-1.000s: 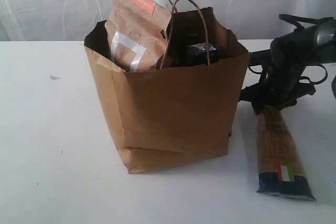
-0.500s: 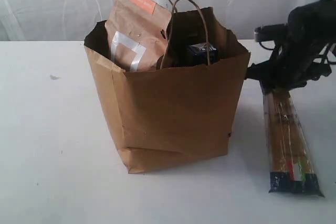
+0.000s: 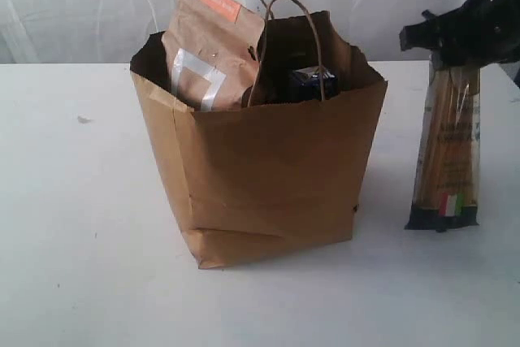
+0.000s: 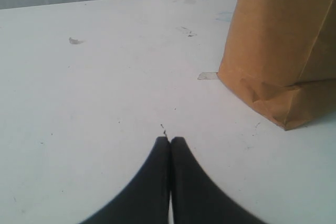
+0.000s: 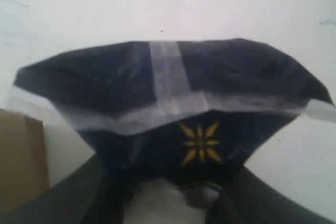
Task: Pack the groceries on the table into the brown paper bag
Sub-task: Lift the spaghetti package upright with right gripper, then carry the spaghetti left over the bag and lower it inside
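Observation:
The brown paper bag (image 3: pixel 268 168) stands upright mid-table. A brown pouch with an orange label (image 3: pixel 213 46) sticks out of its top, and a dark blue shiny item (image 3: pixel 313 80) lies deeper inside. To the right of the bag, my right gripper (image 3: pixel 455 46) is shut on the top end of the spaghetti pack (image 3: pixel 447 152). The pack hangs nearly upright, its dark lower end at or just above the table (image 3: pixel 73 201). The right wrist view shows the pack's dark blue end (image 5: pixel 173 93) between the gripper (image 5: pixel 173 182) fingers. My left gripper (image 4: pixel 169 141) is shut and empty, low over the table near the bag (image 4: pixel 283 45).
White curtains hang behind the table. A small scrap (image 3: pixel 84 119) lies on the tabletop at far left, and a piece of tape (image 4: pixel 208 76) sits by the bag's base. The bag's cord handle (image 3: pixel 288 6) arches above its opening.
The right gripper has risen and moved right with the spaghetti pack. The pack swung from lying slanted on the table to hanging nearly upright. The left gripper has not moved.

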Available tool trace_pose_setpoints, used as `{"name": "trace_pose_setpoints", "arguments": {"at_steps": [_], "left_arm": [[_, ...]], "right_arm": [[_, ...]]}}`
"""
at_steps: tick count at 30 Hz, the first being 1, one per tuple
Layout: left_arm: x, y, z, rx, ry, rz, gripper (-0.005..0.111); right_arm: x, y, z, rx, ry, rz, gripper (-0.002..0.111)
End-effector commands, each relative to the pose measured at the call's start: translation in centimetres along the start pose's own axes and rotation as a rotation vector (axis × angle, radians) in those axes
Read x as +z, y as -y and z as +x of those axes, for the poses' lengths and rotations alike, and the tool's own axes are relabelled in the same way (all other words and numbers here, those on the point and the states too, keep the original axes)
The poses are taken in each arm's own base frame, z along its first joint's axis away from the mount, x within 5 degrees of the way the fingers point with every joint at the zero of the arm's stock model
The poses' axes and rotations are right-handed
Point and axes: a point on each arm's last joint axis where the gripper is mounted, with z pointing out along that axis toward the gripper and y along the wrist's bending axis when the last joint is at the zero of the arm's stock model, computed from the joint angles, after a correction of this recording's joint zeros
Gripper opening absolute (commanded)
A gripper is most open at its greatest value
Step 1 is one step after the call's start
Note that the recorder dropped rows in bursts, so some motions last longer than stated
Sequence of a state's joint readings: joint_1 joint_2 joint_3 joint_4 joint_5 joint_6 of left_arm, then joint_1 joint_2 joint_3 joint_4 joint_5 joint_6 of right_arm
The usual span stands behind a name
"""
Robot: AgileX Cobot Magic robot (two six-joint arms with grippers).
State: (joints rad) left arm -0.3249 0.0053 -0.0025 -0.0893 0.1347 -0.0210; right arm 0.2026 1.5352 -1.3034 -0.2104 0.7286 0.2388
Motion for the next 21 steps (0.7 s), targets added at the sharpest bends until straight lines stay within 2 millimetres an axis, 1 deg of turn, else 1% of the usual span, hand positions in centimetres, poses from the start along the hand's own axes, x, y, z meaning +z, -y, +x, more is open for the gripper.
{"name": "trace_pose_setpoints", "arguments": {"at_steps": [1, 2, 3, 4, 5, 6, 7, 8, 9, 10, 12, 14, 16, 18, 20, 21], "left_arm": [[0.0, 0.0, 0.0, -0.011, 0.004, 0.001, 0.0], [0.0, 0.0, 0.0, -0.011, 0.004, 0.001, 0.0], [0.0, 0.0, 0.0, -0.011, 0.004, 0.001, 0.0], [0.0, 0.0, 0.0, -0.011, 0.004, 0.001, 0.0], [0.0, 0.0, 0.0, -0.011, 0.004, 0.001, 0.0], [0.0, 0.0, 0.0, -0.011, 0.004, 0.001, 0.0], [0.0, 0.0, 0.0, -0.011, 0.004, 0.001, 0.0], [0.0, 0.0, 0.0, -0.011, 0.004, 0.001, 0.0], [0.0, 0.0, 0.0, -0.011, 0.004, 0.001, 0.0], [0.0, 0.0, 0.0, -0.011, 0.004, 0.001, 0.0], [0.0, 0.0, 0.0, -0.011, 0.004, 0.001, 0.0], [0.0, 0.0, 0.0, -0.011, 0.004, 0.001, 0.0], [0.0, 0.0, 0.0, -0.011, 0.004, 0.001, 0.0], [0.0, 0.0, 0.0, -0.011, 0.004, 0.001, 0.0], [0.0, 0.0, 0.0, -0.011, 0.004, 0.001, 0.0], [0.0, 0.0, 0.0, -0.011, 0.004, 0.001, 0.0]], "right_arm": [[-4.3, -0.7, -0.7, -0.036, 0.132, -0.036, 0.0], [-4.9, -0.8, -0.7, -0.04, 0.146, -0.041, 0.0], [-6.2, -1.0, -0.8, -0.045, 0.178, -0.053, 0.0], [-6.8, -1.2, -0.7, -0.048, 0.189, -0.06, 0.0], [-8.4, -1.3, -0.7, -0.051, 0.232, -0.073, 0.0], [-9.1, -1.3, -0.7, -0.053, 0.252, -0.08, 0.0], [-11.0, -1.3, -0.7, -0.057, 0.308, -0.094, 0.0], [-11.9, -1.2, -0.6, -0.067, 0.331, -0.097, 0.0], [-13.7, -1.0, -0.4, -0.07, 0.378, -0.104, 0.0], [-14.4, -0.9, -0.5, -0.069, 0.393, -0.104, 0.0], [-17.8, -0.1, -0.9, -0.069, 0.479, -0.104, 0.0], [-20.1, 0.3, -1.6, -0.062, 0.533, -0.104, 0.0], [-22.2, 0.5, -2.4, -0.076, 0.579, -0.114, 0.0], [-23.7, 0.5, -3.0, -0.068, 0.624, -0.136, 0.0], [-24.8, 0.3, -3.6, -0.072, 0.66, -0.176, 0.0], [-25.1, 0.2, -3.8, -0.074, 0.669, -0.193, 0.0]]}}
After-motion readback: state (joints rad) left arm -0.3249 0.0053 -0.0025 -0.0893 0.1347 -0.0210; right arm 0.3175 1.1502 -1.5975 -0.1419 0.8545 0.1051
